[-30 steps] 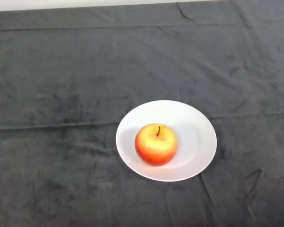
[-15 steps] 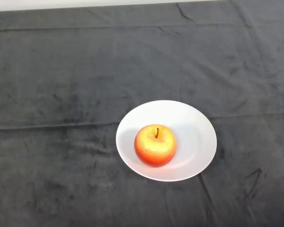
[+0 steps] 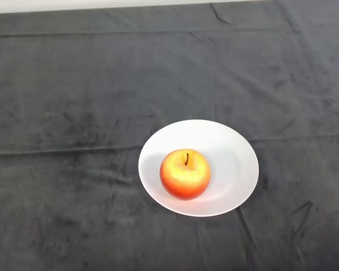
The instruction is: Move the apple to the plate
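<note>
A red-and-yellow apple (image 3: 185, 174) is sitting upright on a white plate (image 3: 234, 164), stem pointing up, resting left of the plate's centre and nearer its left rim than its right. The plate is lying flat on the dark cloth (image 3: 73, 113) that is covering the table, a little right of the middle of the head view and toward the near side.

Nearest the camera, a band of creased cloth is running bare along the bottom edge, just below the plate's near rim. To either side of the plate the cloth is stretching open to both edges of the view, wider on the left. Beyond the plate, a long fold is crossing the cloth from side to side at about the height of the plate's far half, and past it the dark surface is continuing open up to a pale strip (image 3: 90, 4) along the far edge.

Compared with a second ago, the apple is lying very slightly further left on the plate; the plate itself is sitting where it was.

No part of the robot's arm or hand is showing, so the apple's place relative to it cannot be told.
</note>
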